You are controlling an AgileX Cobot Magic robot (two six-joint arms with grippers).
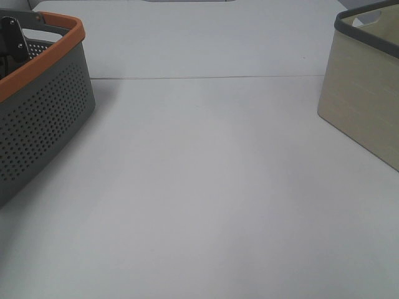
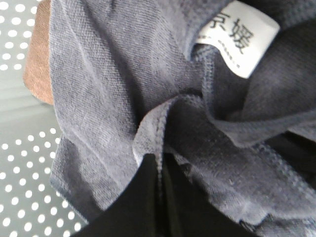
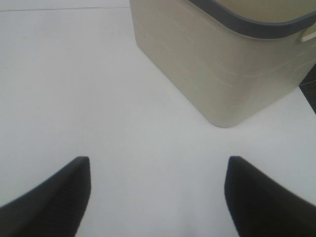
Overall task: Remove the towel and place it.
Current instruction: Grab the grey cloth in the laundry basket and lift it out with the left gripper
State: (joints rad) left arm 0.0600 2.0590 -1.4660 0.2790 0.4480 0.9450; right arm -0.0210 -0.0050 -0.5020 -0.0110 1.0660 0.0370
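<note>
Grasp step in hand. The left gripper (image 2: 160,170) was clamped on a hemmed fold of the dark navy terry towel (image 2: 108,84), which lay inside the grey perforated plastic basket with orange rim (image 1: 50,118). The right gripper (image 3: 158,195) stood open, empty. Next move, as judged: a lift clear of the rim.

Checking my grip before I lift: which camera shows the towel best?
The left wrist view: the towel fills it, white tag showing, a fold pinched in the left gripper. The high view shows the gray basket but no towel. The right wrist view shows the beige basket, no towel.
</note>
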